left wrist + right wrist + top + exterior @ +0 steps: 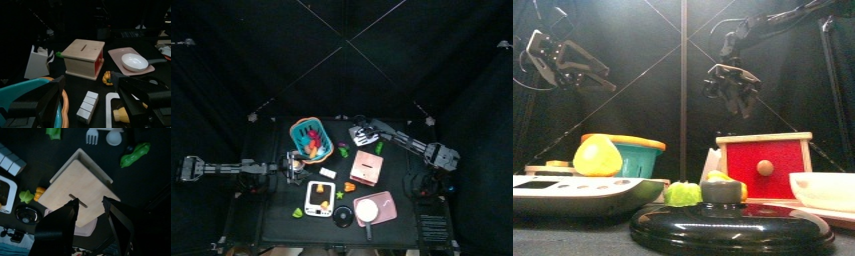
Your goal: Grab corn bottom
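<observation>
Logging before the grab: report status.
Left gripper open, high, empty. Right gripper open above wooden box. Corn untouched on scale. Black lid, lime piece close by.

The corn (596,156), a short bright-yellow piece tapering to a point, lies on its side on the white scale (567,188), near the left gripper (90,85) and well apart from the right gripper (731,95).

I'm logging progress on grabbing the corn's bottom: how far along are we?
Done: nothing yet; the corn lies untouched on the scale. In hand: the right hand hangs open above the box, holding nothing; the left hand is open too, raised at the left. Left: come down to the corn and close on its bottom end.
</observation>
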`<state>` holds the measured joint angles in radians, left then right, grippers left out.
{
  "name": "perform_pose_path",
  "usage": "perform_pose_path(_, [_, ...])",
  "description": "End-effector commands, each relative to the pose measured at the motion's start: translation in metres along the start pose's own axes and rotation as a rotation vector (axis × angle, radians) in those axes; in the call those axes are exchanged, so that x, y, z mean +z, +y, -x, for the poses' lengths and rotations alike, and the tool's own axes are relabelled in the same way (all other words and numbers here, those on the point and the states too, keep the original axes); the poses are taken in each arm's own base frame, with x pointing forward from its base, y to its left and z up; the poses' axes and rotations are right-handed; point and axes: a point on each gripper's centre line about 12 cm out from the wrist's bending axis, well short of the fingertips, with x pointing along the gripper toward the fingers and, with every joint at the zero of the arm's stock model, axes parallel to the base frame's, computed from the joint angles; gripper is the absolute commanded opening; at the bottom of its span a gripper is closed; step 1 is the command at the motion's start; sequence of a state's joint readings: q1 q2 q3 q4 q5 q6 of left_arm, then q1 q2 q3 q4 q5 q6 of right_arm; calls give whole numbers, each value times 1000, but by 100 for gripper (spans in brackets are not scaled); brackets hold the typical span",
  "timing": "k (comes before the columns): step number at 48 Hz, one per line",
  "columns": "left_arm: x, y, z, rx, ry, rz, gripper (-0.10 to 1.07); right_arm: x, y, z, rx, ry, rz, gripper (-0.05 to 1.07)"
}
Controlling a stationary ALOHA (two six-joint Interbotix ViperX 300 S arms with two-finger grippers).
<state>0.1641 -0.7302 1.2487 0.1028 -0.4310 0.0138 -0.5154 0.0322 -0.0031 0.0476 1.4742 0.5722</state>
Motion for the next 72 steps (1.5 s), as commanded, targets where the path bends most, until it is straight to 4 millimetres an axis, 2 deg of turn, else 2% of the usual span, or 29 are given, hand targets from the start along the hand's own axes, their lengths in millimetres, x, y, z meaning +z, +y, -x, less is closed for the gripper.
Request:
perform_pose_path(1, [5, 0, -2, -1, -15, -4, 103, -19, -1, 29, 67, -112, 18, 81])
perform_pose_path(7, [4, 0, -2, -2, -11, -5, 103, -47, 12, 39, 161, -226, 78, 81])
perform_pose_path(17, [0, 0, -1, -3, 20, -5, 103, -90, 29, 33, 335, -407, 171, 80])
perform_pose_path(25, [-5, -7, 0, -32, 55, -7, 103, -117, 29, 10, 447, -563, 280, 80])
perform_pose_path(40, [-13, -45, 1, -198, 156, -11, 103, -154, 23, -17, 660, -848, 504, 81])
perform_pose_path(58, [-26, -55, -19, -180, 292, 151, 103, -173, 19, -55, 718, -965, 753, 81])
perform_pose_path(72, [-44, -64, -41, -170, 413, 190, 103, -179, 28, -66, 729, -967, 857, 81])
